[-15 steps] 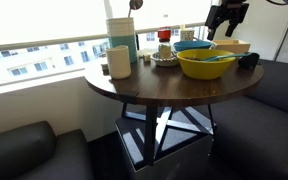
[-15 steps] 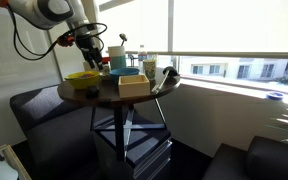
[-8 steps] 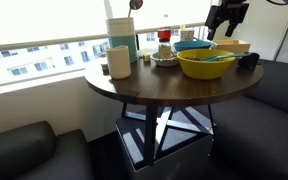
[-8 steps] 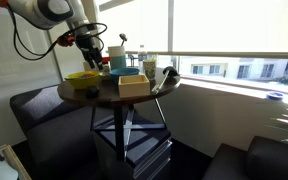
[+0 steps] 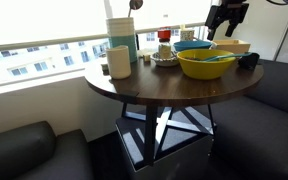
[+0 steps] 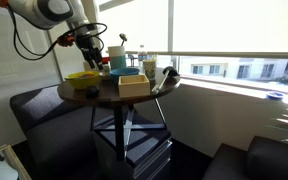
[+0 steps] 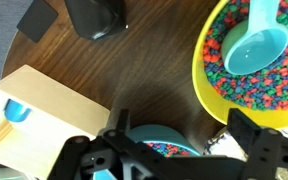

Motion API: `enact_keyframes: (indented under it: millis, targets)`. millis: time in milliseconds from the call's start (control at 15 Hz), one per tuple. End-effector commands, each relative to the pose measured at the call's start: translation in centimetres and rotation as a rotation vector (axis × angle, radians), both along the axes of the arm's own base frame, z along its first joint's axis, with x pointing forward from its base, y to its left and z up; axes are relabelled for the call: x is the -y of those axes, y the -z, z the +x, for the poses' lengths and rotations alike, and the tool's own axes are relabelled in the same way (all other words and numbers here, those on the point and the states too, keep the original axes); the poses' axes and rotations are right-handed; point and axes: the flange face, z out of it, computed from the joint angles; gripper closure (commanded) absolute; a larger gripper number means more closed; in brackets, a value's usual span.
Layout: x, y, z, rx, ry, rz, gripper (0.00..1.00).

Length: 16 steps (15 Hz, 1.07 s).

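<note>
Overhead, the black two-fingered gripper [image 5: 225, 20] hangs pointing straight down, well clear of everything on the round dark wooden surface [image 5: 144, 92]. Its jaws are spread wide with nothing between them, which the wrist view shows plainly. Beneath it, just beside the big yellow plastic bowl [image 5: 206, 70], sits the smaller blue bowl [image 5: 192, 46], the thing closest to the jaws. From the wrist camera it lies in the gap between the two fingers, so the gripper seems lined up over it rather than over the yellow bowl. A turquoise plastic scoop [image 7: 256, 45] lies inside the yellow bowl, cup upward, bedded on a heap of multicoloured beads [image 7: 284, 90] that props it there. A pale wooden box [image 7: 59, 115] stands near the yellow bowl too, just beside the blue bowl, so the three form one tight cluster, probably so that all of it lies within the arm's reach. Two black objects [image 7: 94, 15] lie near the yellow bowl, toward the rim of the surface; what they are I cannot tell. A tall teal-and-white jug [image 5: 122, 35] and a cream mug [image 5: 119, 62] stand well apart from the yellow bowl. Much is hard to read. The gripper's own body covers most of the blue bowl in the wrist view, the yellow bowl is cut off by the frame there, and both exterior views show the fingertips only small.
</note>
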Motion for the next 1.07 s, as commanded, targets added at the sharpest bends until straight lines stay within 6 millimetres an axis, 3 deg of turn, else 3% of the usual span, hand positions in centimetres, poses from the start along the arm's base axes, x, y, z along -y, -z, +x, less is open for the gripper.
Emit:
enact_keyframes:
  millis: [0, 467, 533, 800, 1000]
  targets:
    - [0.01, -0.07, 0.01, -0.001, 0.0, 0.0, 0.0]
    - [0.01, -0.07, 0.01, -0.001, 0.0, 0.0, 0.0]
    - [0.01, -0.07, 0.01, -0.001, 0.0, 0.0, 0.11]
    - [-0.52, 0.2, -0.47, -0.014, 0.019, 0.013, 0.0]
    - [-0.59, 0.21, -0.94, -0.057, 0.002, -0.007, 0.0]
